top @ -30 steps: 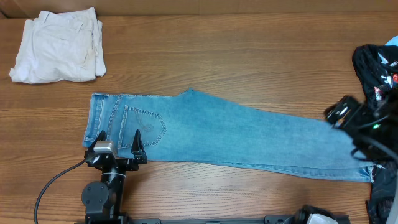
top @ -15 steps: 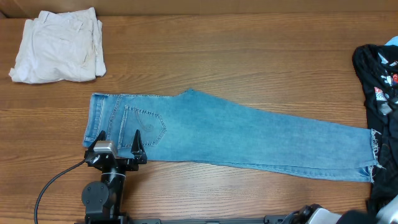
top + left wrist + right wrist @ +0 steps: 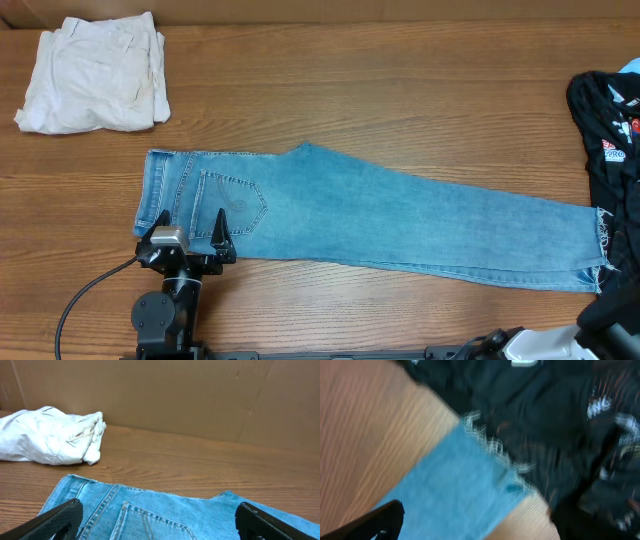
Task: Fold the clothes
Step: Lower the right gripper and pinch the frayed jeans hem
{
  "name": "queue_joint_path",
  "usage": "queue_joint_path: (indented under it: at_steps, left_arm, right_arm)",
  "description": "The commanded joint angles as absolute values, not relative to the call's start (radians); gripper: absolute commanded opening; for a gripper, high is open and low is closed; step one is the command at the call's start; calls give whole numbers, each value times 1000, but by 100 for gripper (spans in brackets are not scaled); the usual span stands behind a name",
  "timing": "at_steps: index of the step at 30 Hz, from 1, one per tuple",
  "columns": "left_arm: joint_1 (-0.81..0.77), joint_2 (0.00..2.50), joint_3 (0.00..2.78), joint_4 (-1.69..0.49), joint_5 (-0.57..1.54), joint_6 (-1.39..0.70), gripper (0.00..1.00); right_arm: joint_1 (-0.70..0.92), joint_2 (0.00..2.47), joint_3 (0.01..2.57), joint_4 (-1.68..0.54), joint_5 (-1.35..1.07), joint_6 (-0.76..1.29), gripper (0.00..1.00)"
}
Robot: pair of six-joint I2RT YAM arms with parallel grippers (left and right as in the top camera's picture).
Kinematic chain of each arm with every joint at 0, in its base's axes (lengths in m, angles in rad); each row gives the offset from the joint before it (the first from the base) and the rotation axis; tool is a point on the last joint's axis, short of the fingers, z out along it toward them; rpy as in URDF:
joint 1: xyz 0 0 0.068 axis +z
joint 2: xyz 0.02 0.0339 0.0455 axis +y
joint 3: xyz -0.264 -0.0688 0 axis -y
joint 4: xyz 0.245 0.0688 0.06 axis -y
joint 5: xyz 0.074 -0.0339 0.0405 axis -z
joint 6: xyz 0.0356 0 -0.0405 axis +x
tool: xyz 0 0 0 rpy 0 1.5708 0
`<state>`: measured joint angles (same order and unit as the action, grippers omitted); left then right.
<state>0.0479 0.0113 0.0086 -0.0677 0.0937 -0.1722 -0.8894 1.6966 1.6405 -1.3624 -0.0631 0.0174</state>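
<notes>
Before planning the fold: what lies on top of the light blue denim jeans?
Nothing lies on the light blue denim jeans; only the open left claw overlaps their waist edge from above. The wooden table beneath them is bare.

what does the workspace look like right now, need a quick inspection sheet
surface: wooden table, no spills or marks seen
job's things: jeans lying flat, not folded short yet, back pocket up, waistband at the left, frayed hem at the right
clutter: cream-white garment folded at the far left corner; black garment with red-and-white print bunched at the right edge, beside the hem
grippers: left gripper at the waistband's near edge, jaws open, nothing held; right gripper above the hem, jaws open, nothing held, view blurred
cables: one black cable looping from the left arm's base
surroundings: brown cardboard wall behind the table
</notes>
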Motion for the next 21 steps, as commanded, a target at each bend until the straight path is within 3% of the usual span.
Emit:
queue_joint_path:
  at_steps: [1, 15, 21]
  left_arm:
    - [52, 6, 5, -68, 94, -153, 100]
    - [52, 6, 5, -68, 94, -153, 100]
    - [52, 5, 5, -68, 94, -153, 100]
  right_arm:
    - [-886, 1732, 1641, -1315, -62, -9, 100]
    - [-836, 1764, 1530, -1266, -9, -265, 100]
    - [-788, 1764, 1395, -1184, 80, -266, 100]
